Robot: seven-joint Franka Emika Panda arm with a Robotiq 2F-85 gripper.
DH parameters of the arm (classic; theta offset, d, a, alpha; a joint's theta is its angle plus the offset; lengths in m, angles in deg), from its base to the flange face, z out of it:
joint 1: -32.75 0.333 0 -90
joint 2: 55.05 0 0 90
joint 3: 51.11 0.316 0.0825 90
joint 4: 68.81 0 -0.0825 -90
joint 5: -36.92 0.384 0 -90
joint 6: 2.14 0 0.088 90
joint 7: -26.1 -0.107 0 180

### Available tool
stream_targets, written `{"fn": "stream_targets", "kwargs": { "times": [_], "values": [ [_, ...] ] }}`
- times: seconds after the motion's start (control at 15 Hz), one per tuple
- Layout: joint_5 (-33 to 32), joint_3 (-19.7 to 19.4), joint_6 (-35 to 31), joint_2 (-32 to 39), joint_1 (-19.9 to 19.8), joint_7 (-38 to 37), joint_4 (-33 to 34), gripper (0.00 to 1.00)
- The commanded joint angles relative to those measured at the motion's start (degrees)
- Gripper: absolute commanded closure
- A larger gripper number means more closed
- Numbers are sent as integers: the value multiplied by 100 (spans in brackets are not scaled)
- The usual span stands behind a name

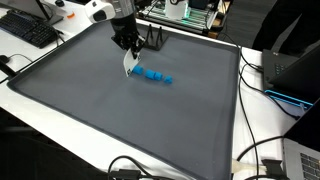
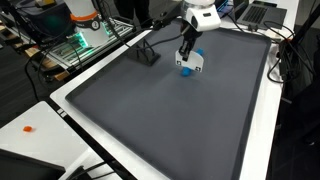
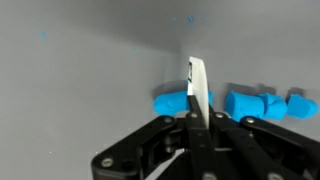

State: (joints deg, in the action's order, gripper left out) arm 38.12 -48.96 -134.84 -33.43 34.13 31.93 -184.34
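While the gripper (image 3: 197,122) hangs over the mat (image 1: 120,120), its jaws pinch a white strip (image 3: 197,85) — upright, narrow gap. Blue blocks (image 3: 262,103) lie in a row just beyond it.

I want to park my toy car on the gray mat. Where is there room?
Most of the gray mat is bare: the whole stretch between the blue blocks and the mat's near edge. It is crowded where the gripper holds a white piece beside the blocks.
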Motion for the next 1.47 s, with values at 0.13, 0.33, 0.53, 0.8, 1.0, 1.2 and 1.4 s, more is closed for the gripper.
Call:
{"fn": "stream_targets", "kwargs": {
  "times": [0.13,0.33,0.53,0.8,1.0,1.2,1.4],
  "values": [
    [-18,33,-230,146,-39,107,-216,99],
    [0,46,-332,171,-42,122,-293,99],
    [16,58,-448,189,-43,125,-384,99],
    [176,125,-429,208,-70,126,-425,99],
    [465,210,-247,140,-125,148,-408,99],
    [606,224,7,50,-130,84,-384,99],
    [637,211,120,-16,-88,31,-398,99]
  ]
}}
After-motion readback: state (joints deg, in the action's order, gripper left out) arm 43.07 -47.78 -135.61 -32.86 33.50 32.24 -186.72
